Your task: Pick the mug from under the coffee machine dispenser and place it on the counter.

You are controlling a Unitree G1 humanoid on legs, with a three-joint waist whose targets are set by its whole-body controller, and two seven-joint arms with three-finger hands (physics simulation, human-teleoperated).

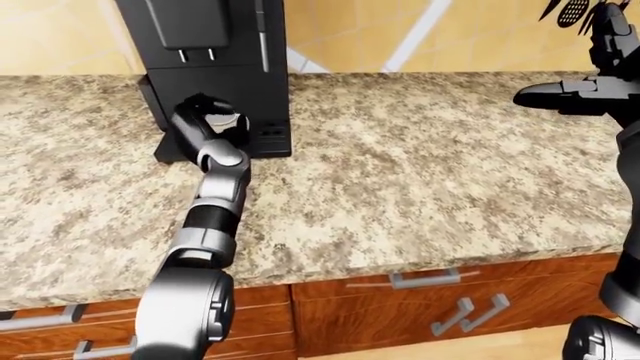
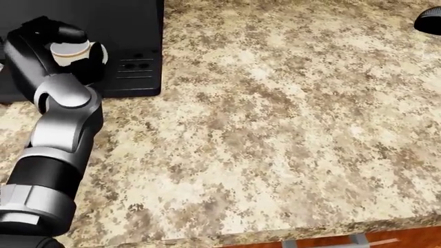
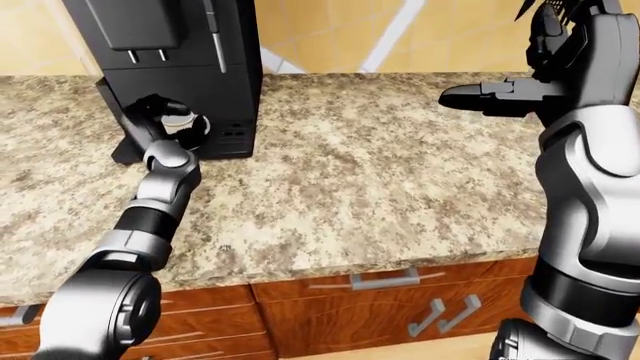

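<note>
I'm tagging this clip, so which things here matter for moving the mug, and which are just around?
Part of the job:
mug
coffee machine
counter
left hand, wrapped round the mug

Just around:
right hand, raised, open
drawers under the counter

Body is the usual two-tone look: the left arm goes glossy silver shells, then a black band, then a ribbed silver collar near the elbow, ending in a big rounded grey shoulder cap. The left hand is all matte black, chunky segmented fingers. The right arm has the same silver-over-black scheme (smooth curved panels, dark joints), and the right hand is black too.
</note>
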